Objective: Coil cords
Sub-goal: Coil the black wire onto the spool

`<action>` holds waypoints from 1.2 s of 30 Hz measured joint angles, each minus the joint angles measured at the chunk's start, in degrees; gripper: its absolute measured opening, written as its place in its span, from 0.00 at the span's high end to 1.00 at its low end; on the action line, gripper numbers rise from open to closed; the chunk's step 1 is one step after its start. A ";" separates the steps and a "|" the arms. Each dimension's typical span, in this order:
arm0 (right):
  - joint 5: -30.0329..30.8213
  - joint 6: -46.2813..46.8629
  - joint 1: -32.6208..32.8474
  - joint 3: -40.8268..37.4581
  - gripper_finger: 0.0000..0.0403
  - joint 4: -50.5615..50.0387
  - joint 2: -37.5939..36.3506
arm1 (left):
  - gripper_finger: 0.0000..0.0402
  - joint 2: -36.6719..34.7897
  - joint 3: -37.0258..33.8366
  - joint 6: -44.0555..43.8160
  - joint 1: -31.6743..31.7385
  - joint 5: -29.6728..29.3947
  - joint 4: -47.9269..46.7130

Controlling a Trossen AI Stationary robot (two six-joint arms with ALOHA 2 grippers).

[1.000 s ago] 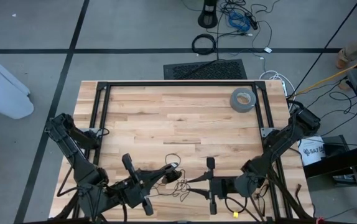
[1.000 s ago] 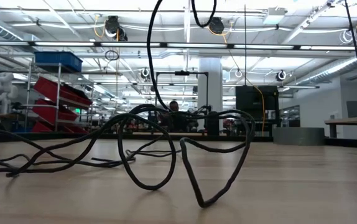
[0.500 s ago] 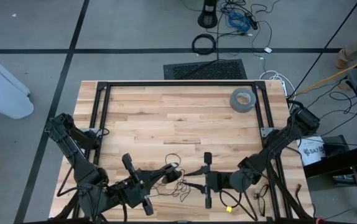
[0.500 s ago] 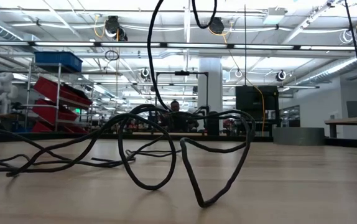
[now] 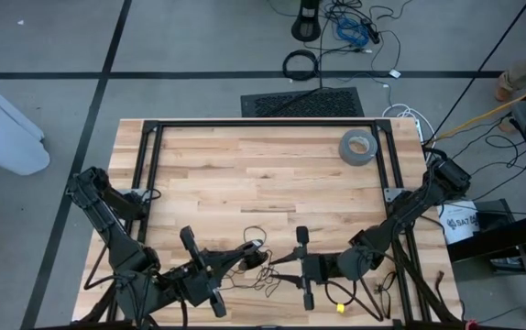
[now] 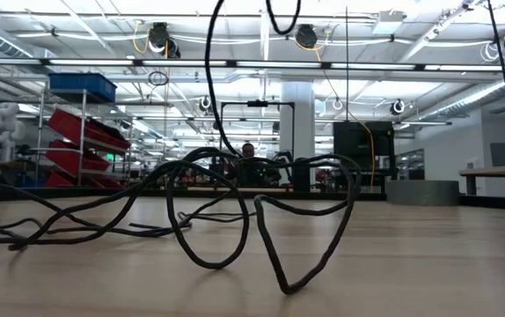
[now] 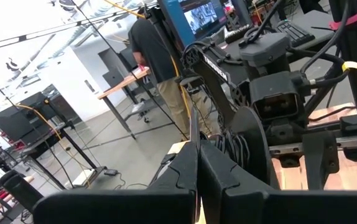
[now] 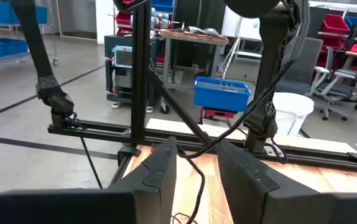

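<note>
**Thin black cord lying tangled at the near edge of the counter, between both arms**

Item: cord point(image 5: 256, 261), one very thin black wire, lying in loose loops on the wooden counter point(image 5: 263, 174) near its front edge. In the high view the strand is so fine that its full run and its ends are hard to make out; part of it is passing under the arms. No coloured spot on it is discernible.

Left gripper point(image 5: 210, 270): sitting at the left side of the tangle, jaws pressed together. In the left wrist view the two dark fingers point(image 7: 185, 171) are closed, with something thin and dark rising from the seam; whether that is the cord being pinched cannot be told for sure.

Right gripper point(image 5: 301, 266): sitting just right of the tangle, jaws spread. In the right wrist view the cord point(image 8: 198, 180) is running through the gap between the fingers point(image 8: 160, 165), not touching either.

Low view: showing the cord point(image 6: 235, 220) standing up in arching loops off the counter, a height the high view is not conveying; neither gripper is visible there.

Other: grey tape roll point(image 5: 357, 146) lying at the far right of the counter, well apart from the cord.
</note>
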 joint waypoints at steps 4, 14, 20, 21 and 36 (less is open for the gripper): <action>0.00 -0.56 -0.02 0.00 0.79 0.08 0.00 | 1.00 0.00 0.00 0.00 0.00 0.00 0.00; -0.05 -1.45 -0.02 0.00 0.95 0.08 0.02 | 1.00 0.00 0.00 0.00 0.00 0.00 0.00; -2.65 -1.16 -0.16 0.00 0.91 1.09 0.04 | 1.00 0.00 0.00 -0.02 0.00 0.02 0.00; -2.70 -0.90 -0.27 0.00 0.90 1.26 0.04 | 1.00 0.00 0.00 -0.02 0.00 0.02 0.00; -4.51 0.09 -1.02 0.00 0.81 1.44 0.04 | 1.00 0.00 0.00 -0.02 0.00 0.02 0.00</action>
